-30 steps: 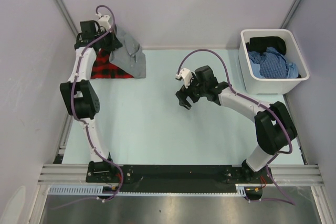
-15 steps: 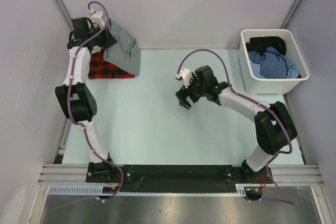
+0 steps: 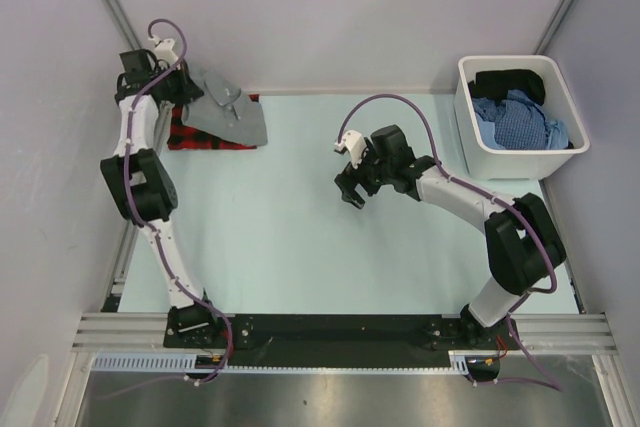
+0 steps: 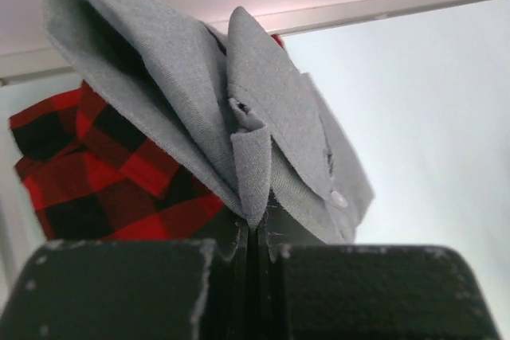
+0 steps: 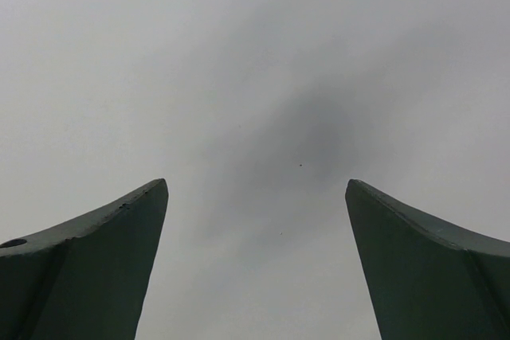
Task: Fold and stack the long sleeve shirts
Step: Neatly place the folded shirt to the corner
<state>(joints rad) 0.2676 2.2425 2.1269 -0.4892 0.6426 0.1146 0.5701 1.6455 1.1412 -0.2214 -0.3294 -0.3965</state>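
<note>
Pale blue-green table (image 3: 300,237): unchanged.
Plain mid-grey collared cloth shirt (image 3: 235,117): folded bundle, carried leftward over last second, now draped across red-and-black plaid shirt (image 3: 200,139); edge above plaid's far-left corner raised, not yet flat.
Left gripper (image 4: 253,232): clenched on grey fold above that corner.
Right gripper (image 3: 350,192): spread wide, empty, unmoved, well right of plaid.
Judgement: stacking under way; release remains.

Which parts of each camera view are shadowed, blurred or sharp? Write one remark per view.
Top view: evenly lit and sharp, no glare. Left wrist view: the grey shirt is crisp, its upper fold dark inside. Right wrist view: a soft, blurry shadow lies on the table between the right gripper's fingers.
</note>
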